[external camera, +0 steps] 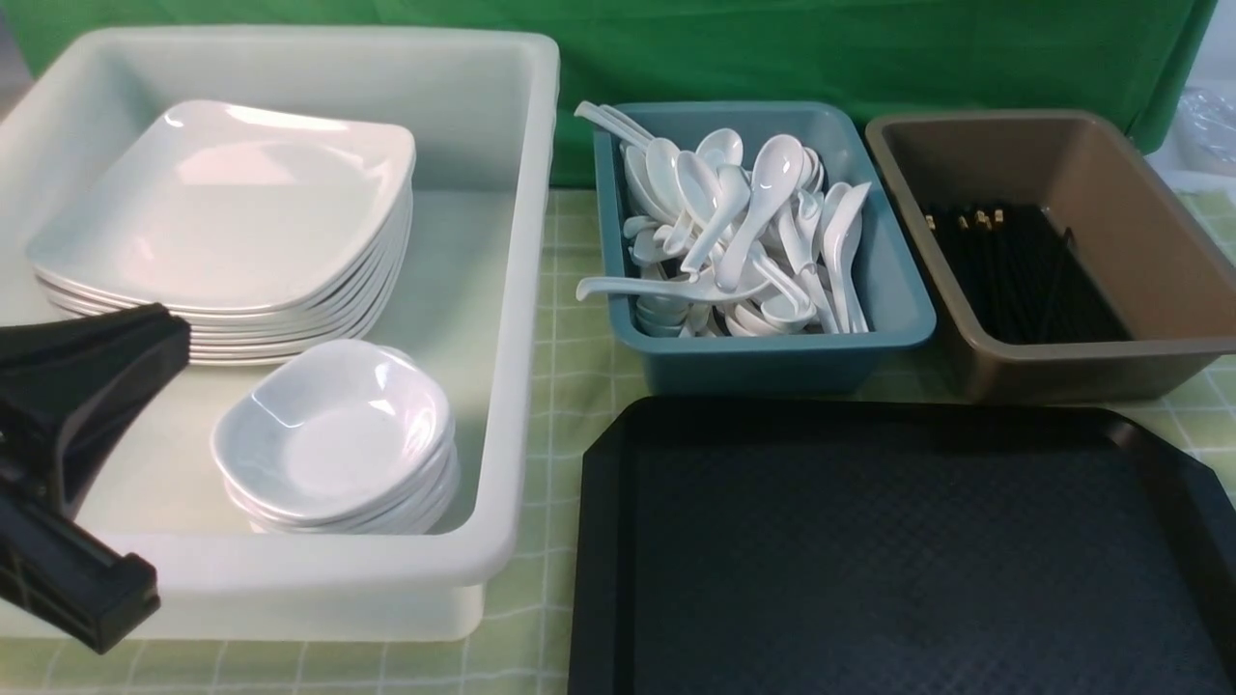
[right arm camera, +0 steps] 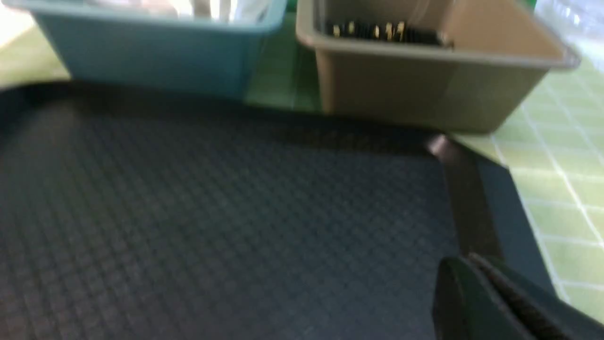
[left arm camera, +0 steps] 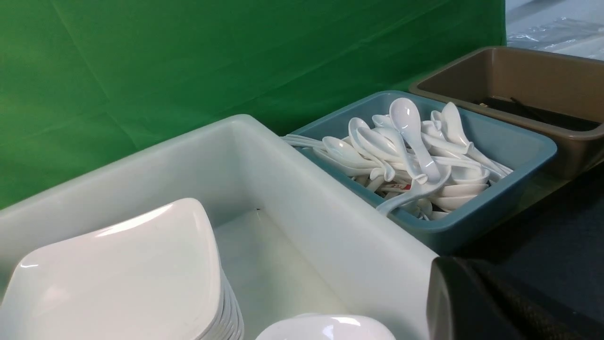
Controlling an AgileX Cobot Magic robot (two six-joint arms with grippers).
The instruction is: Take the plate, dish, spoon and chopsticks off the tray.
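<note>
The black tray (external camera: 898,560) lies at the front right with nothing on it; it also fills the right wrist view (right arm camera: 212,212). White square plates (external camera: 222,203) are stacked in the white bin (external camera: 521,290), with a stack of small white dishes (external camera: 333,434) in front of them. Several white spoons (external camera: 744,222) are heaped in the teal bin (external camera: 772,357). Black chopsticks (external camera: 1014,270) lie in the brown bin (external camera: 1091,367). My left gripper (external camera: 174,338) is shut and empty over the white bin's front left. My right gripper (right arm camera: 465,262) is shut and empty over the tray's right edge.
A green checked cloth (external camera: 570,386) covers the table, and a green backdrop (external camera: 772,48) hangs behind the bins. The three bins stand side by side behind and left of the tray.
</note>
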